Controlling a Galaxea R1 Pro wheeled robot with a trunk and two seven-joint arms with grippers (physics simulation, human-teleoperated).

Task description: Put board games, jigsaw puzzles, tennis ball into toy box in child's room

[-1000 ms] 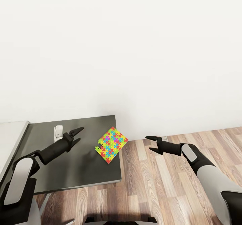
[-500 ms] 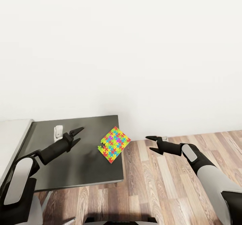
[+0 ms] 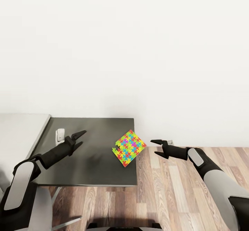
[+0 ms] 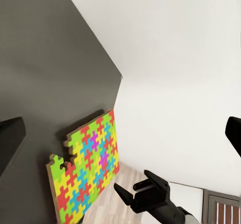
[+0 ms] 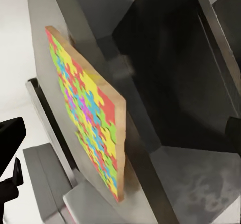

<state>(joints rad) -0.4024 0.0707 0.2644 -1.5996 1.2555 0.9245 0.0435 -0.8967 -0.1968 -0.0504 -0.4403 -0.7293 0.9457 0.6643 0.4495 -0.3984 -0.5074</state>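
One jigsaw puzzle, a jagged multicoloured sheet, lies flat at the right edge of the table's dark grey section, one corner jutting past the edge. Above the dark top, left of the puzzle, my left gripper hovers open and holds nothing. To the puzzle's right, over the wood floor, my right gripper is open and empty as well. The left wrist view has the puzzle with the right gripper beyond it. From the right wrist, the puzzle appears edge-on against the dark top.
The small white piece over the dark top near the left gripper is part of my left wrist. The table's light grey top adjoins at the left. A plain white wall rises behind, and wood-plank floor spreads to the right.
The whole view has turned left: table and puzzle now sit further right in the picture, with more of the light grey top visible. Both arms keep their pose and stay open.
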